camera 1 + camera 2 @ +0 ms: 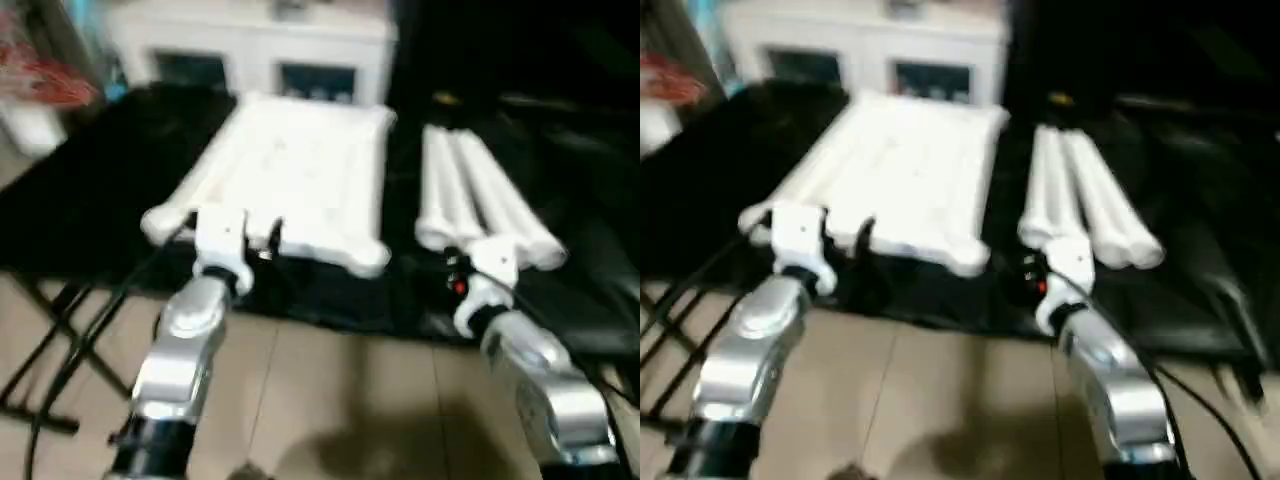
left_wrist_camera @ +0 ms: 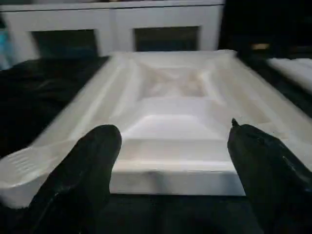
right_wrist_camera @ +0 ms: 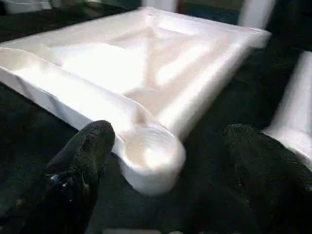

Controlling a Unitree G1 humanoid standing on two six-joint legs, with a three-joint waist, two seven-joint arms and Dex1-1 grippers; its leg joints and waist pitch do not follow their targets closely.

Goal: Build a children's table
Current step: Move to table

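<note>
Head pair high; wrist cameras close on tabletop (image 2: 175, 97).

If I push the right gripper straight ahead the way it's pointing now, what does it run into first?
Probably the near corner socket of the upside-down table top. It lies just ahead of the open right gripper, between its jaws. The legs lie off to the side, likely out of line. Depth is hard to judge.

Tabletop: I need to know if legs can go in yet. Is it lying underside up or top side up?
Underside up. The tabletop shows its raised rim, inner ribs and an open corner socket facing upward.
</note>
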